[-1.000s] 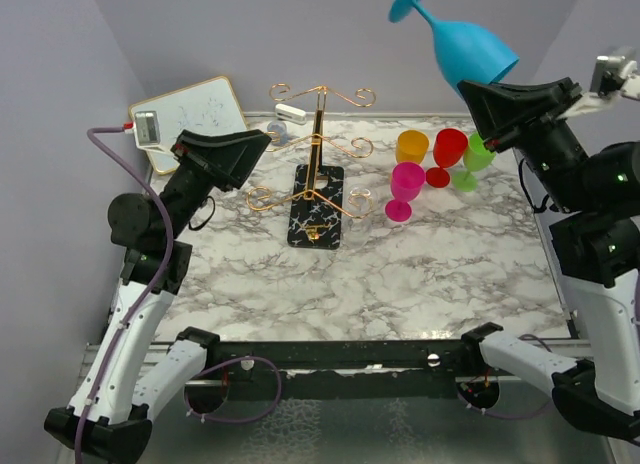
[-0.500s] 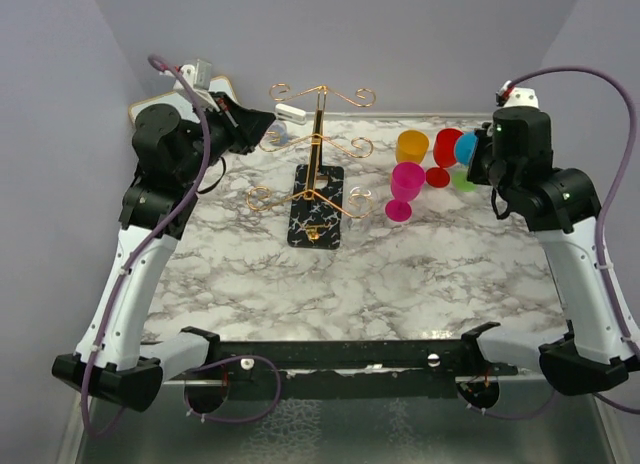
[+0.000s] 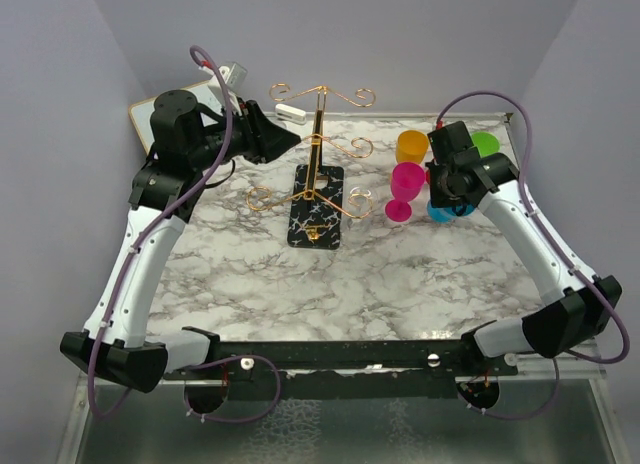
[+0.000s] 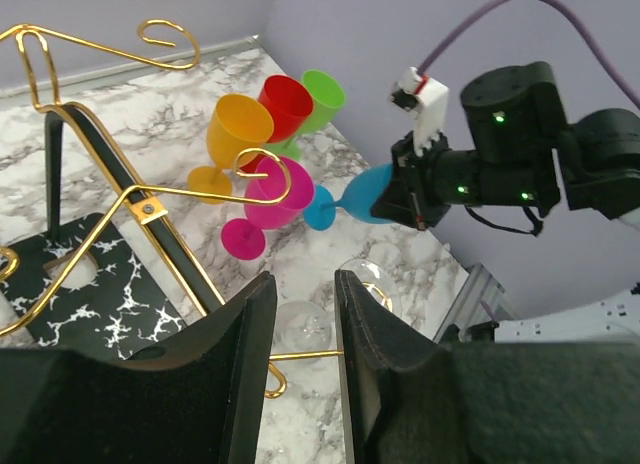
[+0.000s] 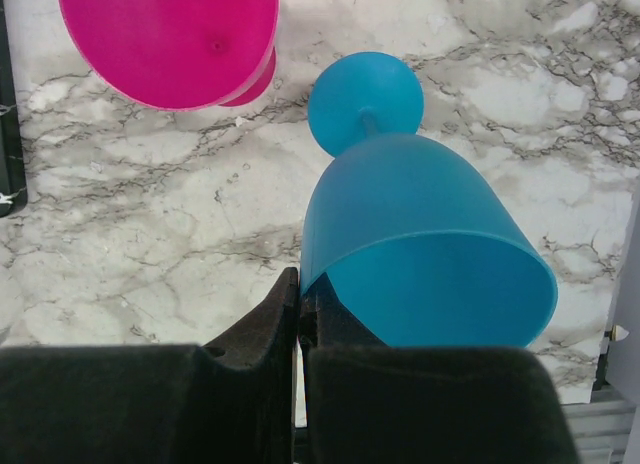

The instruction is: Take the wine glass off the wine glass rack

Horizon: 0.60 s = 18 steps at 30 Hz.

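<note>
Progress: blue wine glass (image 5: 430,254) lowered nearly to the table (image 3: 400,274) (right gripper (image 5: 298,284) pinching its rim); left gripper (image 4: 303,279), jaws parted, reaches the wine glass rack (image 3: 319,134).

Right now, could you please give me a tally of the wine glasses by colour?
orange glass: 1
red glass: 1
green glass: 1
pink glass: 1
blue glass: 1
clear glass: 1, as far as its partly hidden outline shows
Total: 6

Bright, even light; soft shadows; sharp focus
</note>
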Tool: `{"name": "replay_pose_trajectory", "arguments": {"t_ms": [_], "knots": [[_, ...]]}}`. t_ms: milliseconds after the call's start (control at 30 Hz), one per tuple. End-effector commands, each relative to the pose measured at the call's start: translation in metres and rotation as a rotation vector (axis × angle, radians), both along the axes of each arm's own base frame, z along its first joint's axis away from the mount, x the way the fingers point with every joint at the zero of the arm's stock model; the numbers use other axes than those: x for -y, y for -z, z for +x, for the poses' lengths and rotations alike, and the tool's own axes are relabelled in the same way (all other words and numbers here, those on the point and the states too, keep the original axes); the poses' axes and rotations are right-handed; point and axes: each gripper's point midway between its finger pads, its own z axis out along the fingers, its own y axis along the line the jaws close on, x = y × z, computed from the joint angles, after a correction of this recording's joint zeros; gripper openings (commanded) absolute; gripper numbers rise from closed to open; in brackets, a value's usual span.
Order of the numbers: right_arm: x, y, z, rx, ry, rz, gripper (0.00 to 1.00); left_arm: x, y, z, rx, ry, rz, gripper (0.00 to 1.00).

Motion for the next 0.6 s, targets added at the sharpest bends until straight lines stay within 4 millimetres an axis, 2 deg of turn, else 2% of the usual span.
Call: {"name": "replay_pose_trajectory", "arguments": {"t_ms": [0, 400, 567], "knots": [[-0.004, 0.007, 0.018, 0.023, -0.004, 0.01, 0.01, 0.011, -0.007, -0.014, 0.019, 0.106, -0.016, 0.33], [-0.005, 0.052, 0.052, -0.08, -0.011, 0.018, 0.01, 0.021, 0.005, -0.014, -0.024, 0.181, -0.052, 0.4], [-0.007, 0.061, 0.061, -0.1, -0.012, 0.016, 0.03, 0.026, 0.009, -0.013, -0.048, 0.212, -0.064, 0.41]]}}
